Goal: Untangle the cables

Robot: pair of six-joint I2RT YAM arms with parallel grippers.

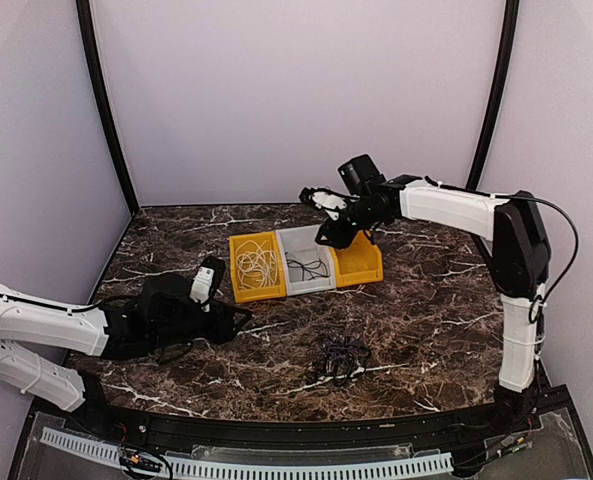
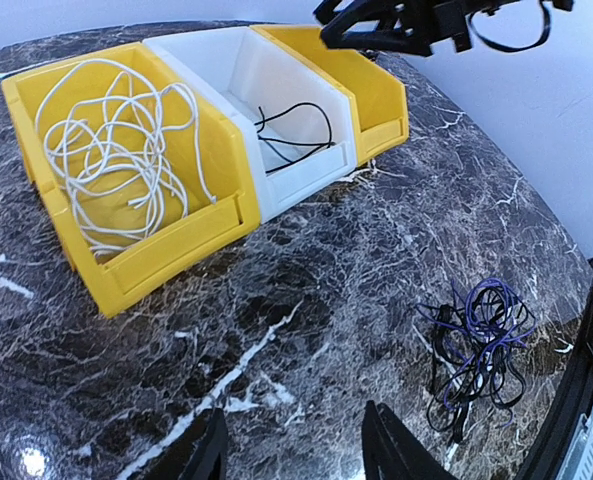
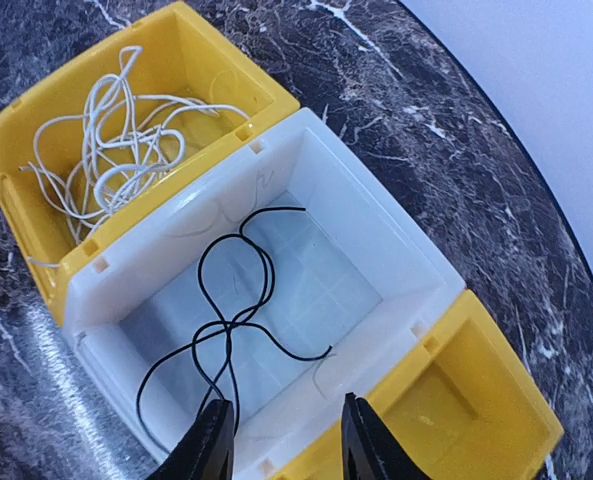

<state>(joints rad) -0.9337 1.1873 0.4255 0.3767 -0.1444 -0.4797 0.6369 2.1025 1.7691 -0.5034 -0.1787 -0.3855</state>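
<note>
White cable (image 1: 257, 265) lies coiled in the left yellow bin (image 1: 238, 287); it shows in the left wrist view (image 2: 116, 150) and right wrist view (image 3: 116, 160). A black cable (image 3: 226, 300) lies loose in the white middle bin (image 3: 376, 225), also in the top view (image 1: 308, 267). A tangle of black and purple cables (image 2: 476, 350) lies on the table (image 1: 341, 358). My left gripper (image 2: 296, 450) is open and empty, low over the marble left of the tangle. My right gripper (image 3: 281, 440) is open and empty above the white bin.
A second yellow bin (image 1: 364, 264) stands right of the white bin, and nothing shows inside it (image 3: 446, 400). The three bins sit side by side mid-table. Dark marble tabletop (image 1: 426, 320) with a black rail along the near edge.
</note>
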